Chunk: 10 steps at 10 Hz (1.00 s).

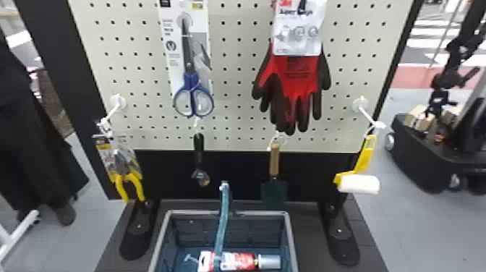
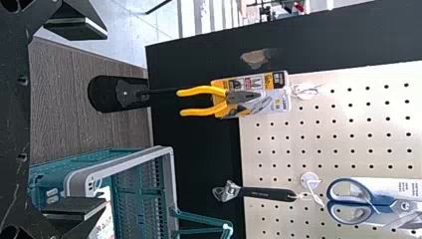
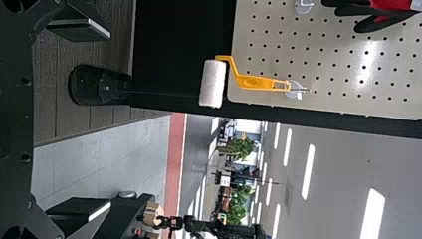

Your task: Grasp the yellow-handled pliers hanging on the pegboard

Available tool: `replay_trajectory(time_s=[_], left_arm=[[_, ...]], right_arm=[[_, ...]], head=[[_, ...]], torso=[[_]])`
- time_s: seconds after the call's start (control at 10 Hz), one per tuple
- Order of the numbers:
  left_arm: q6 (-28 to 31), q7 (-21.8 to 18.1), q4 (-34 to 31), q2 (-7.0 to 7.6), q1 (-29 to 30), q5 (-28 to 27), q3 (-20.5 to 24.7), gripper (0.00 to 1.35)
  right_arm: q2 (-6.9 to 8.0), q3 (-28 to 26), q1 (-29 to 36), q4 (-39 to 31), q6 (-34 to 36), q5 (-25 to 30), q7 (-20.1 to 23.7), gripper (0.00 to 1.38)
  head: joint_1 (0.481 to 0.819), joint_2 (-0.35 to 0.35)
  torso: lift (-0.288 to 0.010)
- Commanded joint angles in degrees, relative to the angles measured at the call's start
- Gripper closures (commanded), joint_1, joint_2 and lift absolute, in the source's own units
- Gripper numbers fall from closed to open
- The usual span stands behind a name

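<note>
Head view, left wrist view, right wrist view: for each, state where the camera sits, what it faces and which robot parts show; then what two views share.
Head view: on the robot's head, facing forward and down at pegboard and basket.
Left wrist view: on the left wrist, facing the yellow-handled pliers; the open left gripper frames it.
Right wrist view: on the right wrist, facing the paint roller; the open right gripper frames it.
Shared: head and left wrist show the pliers; head and right wrist, the roller.
</note>
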Motion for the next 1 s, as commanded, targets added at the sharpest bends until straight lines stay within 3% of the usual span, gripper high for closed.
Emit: replay_trajectory(time_s=[0.0, 0.6, 0.9], left_arm=[[0.0, 0.0, 0.0, -0.15, 0.0, 0.0, 0.0, 0.12], [0.3, -0.1, 0.0, -0.15, -0.7, -0.1, 1.1, 0.12], [2.6, -5.7, 0.0, 0.00, -5.8, 0.3, 6.6, 0.12]], right_arm=[[0.05, 0.0, 0.0, 0.1, 0.0, 0.0, 0.0, 0.12], [0.05, 0.0, 0.1, 0.1, 0.2, 0.0, 0.0, 0.12], [0.05, 0.0, 0.1, 0.1, 0.3, 0.0, 0.0, 0.12]], head=[[0.549, 0.000], [0.549, 0.000], [0.549, 0.000]], torso=[[-0.100], [-0.100], [-0.100]])
